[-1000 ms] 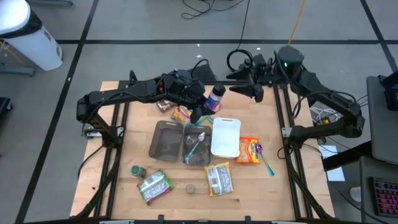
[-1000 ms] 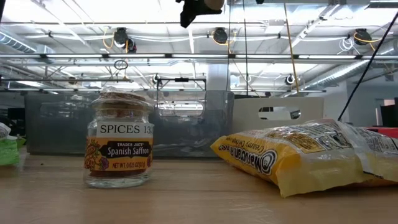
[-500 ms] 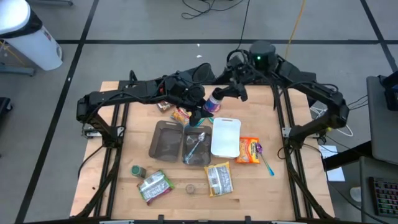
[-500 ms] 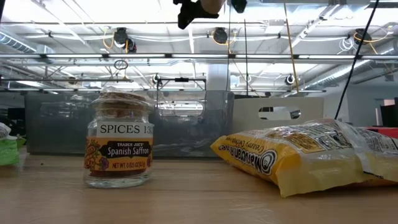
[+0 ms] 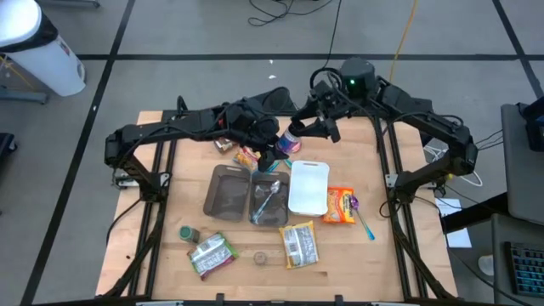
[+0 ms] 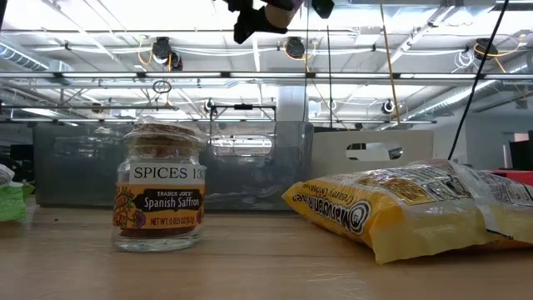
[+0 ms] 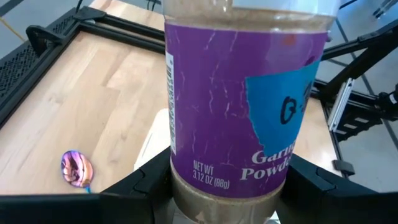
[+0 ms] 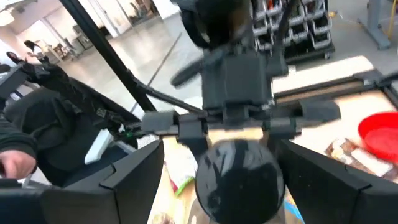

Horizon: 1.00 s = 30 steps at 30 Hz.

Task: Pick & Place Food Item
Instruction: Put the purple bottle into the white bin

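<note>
My left gripper (image 5: 285, 146) holds the garlic powder jar (image 7: 242, 99) lifted above the table (image 5: 170, 204), fingers pinching its base. My right gripper (image 5: 316, 126) waits just beside its cap, fingers spread; I judge a handover is next

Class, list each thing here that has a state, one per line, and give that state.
Garlic powder jar: held up off the table.
Left hand: shut on the jar.
Right hand: open, at the jar's lid.
Saffron jar: upright, lid on.
Grey trays: one holds a spoon.
</note>
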{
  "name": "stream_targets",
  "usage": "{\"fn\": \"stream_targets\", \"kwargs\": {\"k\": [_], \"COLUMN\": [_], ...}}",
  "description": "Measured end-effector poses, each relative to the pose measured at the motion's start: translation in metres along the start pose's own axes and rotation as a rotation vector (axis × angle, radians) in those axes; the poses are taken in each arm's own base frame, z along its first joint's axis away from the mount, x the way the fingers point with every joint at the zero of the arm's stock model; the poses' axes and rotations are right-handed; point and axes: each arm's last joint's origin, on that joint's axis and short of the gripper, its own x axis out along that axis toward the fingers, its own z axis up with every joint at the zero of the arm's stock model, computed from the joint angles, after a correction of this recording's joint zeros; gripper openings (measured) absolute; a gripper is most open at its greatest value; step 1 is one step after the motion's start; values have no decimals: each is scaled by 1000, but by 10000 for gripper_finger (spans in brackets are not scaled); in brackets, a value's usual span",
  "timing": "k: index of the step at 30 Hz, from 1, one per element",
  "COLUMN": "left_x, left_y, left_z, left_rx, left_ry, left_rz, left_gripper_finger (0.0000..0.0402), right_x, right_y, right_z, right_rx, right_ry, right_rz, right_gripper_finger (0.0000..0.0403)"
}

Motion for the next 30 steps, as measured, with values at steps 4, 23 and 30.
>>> {"fn": "stream_targets", "kwargs": {"k": [4, 23, 30], "left_x": [-1, -1, -1], "left_y": [3, 3, 3], "left_z": [1, 1, 1], "left_rx": [-3, -6, -8], "left_ry": [-5, -8, -9], "left_rz": [4, 7, 4], "left_gripper_finger": [208, 208, 207], "right_x": [1, 3, 3], "right_y": [-1, 0, 0], "right_z": [-3, -5, -5], "right_rx": [-6, -52, -53], "right_ry": [26, 29, 29], "right_rz": [-18, -69, -73], "right_gripper_finger": [302, 276, 226]}}
